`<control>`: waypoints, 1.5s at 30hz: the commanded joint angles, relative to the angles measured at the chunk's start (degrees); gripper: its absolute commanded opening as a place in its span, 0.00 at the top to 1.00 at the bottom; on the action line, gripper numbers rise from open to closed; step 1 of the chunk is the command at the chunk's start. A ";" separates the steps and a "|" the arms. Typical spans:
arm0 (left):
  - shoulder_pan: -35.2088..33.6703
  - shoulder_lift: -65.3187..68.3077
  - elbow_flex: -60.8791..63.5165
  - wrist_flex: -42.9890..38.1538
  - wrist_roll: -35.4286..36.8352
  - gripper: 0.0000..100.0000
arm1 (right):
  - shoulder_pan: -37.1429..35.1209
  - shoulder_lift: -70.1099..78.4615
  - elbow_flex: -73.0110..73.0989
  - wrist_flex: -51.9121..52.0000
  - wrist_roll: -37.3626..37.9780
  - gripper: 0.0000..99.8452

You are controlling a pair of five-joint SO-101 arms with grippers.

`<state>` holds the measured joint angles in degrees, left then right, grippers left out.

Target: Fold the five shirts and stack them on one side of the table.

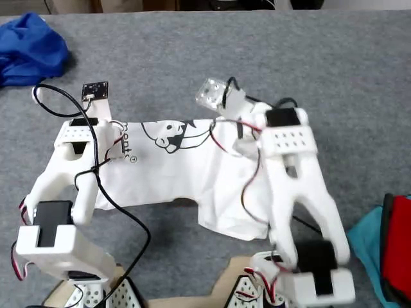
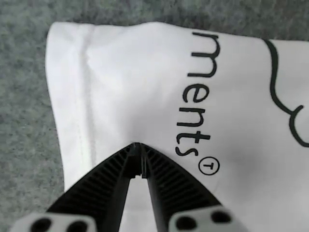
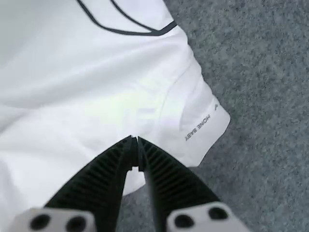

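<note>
White shirt [image 1: 180, 173] lies spread mid-desk [image 1: 192, 58], with the left end effector [image 2: 140, 159] and right end effector [image 3: 134, 152] both closed tip to tip at its opposite ends — no fold is in hand yet, and next it needs gripping before one even, joint carry across.

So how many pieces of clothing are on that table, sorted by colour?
White shirt: 1
Blue garment: 1
Teal garment: 1
Red garment: 1
Black garment: 1
Total: 5
</note>
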<state>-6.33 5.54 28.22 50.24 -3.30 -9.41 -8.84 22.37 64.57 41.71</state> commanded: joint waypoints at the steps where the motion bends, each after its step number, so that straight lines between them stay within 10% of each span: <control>1: 0.35 2.51 -5.36 -0.44 0.53 0.98 | 2.33 9.98 -10.59 -2.81 -2.11 0.99; 28: -2.29 17.71 -23.65 11.96 0.09 0.98 | 20.53 68.97 -89.63 31.65 2.02 0.99; 45: -3.69 6.02 -37.27 26.55 -2.73 0.98 | 12.00 60.35 -98.51 37.89 -0.35 0.99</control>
<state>-9.49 16.09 -3.69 73.71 -5.76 5.89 60.18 -79.52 101.49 42.24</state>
